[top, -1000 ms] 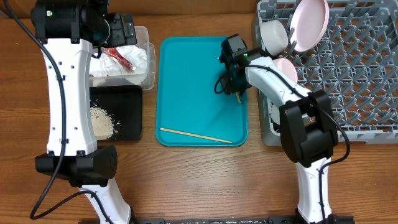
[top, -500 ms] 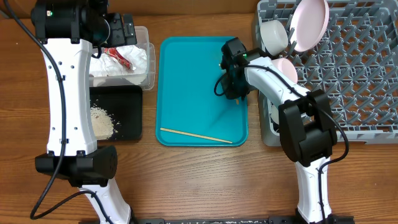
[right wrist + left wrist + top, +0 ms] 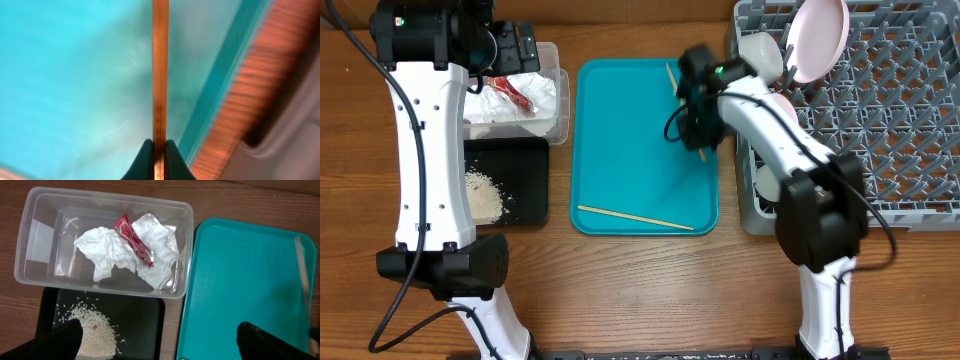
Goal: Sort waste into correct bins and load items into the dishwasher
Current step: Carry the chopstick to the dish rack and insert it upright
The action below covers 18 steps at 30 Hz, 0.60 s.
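My right gripper (image 3: 699,122) (image 3: 159,150) is shut on a thin wooden chopstick (image 3: 671,72) (image 3: 160,75) and holds it above the right side of the teal tray (image 3: 630,130), close to the grey dish rack (image 3: 890,120). The second chopstick (image 3: 635,217) lies on the tray's front part. My left gripper (image 3: 162,347) is open and empty, above the clear tub (image 3: 35,240) (image 3: 558,110). The tub holds white napkins (image 3: 107,252) and the red sauce packet (image 3: 132,237). Rice scraps (image 3: 95,332) (image 3: 485,193) lie in the black tray (image 3: 525,185).
The rack holds a pink plate (image 3: 817,38), a white bowl (image 3: 760,55) and a pink bowl (image 3: 782,105) at its left edge. A small white cup (image 3: 767,183) sits low in the rack's front left corner. Bare wood table (image 3: 650,290) lies in front.
My right gripper has risen with the chopstick. The chopstick's far end now shows near the tray's back edge. The left arm has not moved.
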Tool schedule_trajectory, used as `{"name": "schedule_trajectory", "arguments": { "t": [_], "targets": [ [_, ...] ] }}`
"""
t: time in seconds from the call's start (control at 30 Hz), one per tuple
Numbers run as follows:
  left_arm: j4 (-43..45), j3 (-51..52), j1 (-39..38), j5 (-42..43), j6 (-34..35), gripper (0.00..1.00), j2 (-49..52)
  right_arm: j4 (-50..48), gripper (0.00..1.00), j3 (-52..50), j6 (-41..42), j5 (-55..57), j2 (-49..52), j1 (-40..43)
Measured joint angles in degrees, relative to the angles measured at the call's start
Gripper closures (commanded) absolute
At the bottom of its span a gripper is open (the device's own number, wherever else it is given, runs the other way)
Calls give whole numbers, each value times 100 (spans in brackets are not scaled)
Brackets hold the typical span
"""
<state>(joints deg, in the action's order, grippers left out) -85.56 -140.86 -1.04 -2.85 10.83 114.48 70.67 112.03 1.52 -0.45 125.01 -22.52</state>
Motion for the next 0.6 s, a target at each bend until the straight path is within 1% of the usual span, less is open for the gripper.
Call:
{"name": "schedule_trajectory", "arguments": {
  "t": [0.17,0.27,0.33,0.47,0.6],
  "targets": [
    [0,0,0,-2,0,0,0,448,96,616,164,-33,-1351,247],
    [0,0,0,0,0,0,0,929,96,778,258,55,-2109,691],
    [0,0,0,0,0,0,0,1298,96,826,291,164,-2400,1102],
    [0,0,0,-2,0,0,0,1521,96,643,243,284,-2420,1847],
    [-2,0,0,0,0,0,0,1408,96,-136,50,280,-2249,2374]
  ]
}}
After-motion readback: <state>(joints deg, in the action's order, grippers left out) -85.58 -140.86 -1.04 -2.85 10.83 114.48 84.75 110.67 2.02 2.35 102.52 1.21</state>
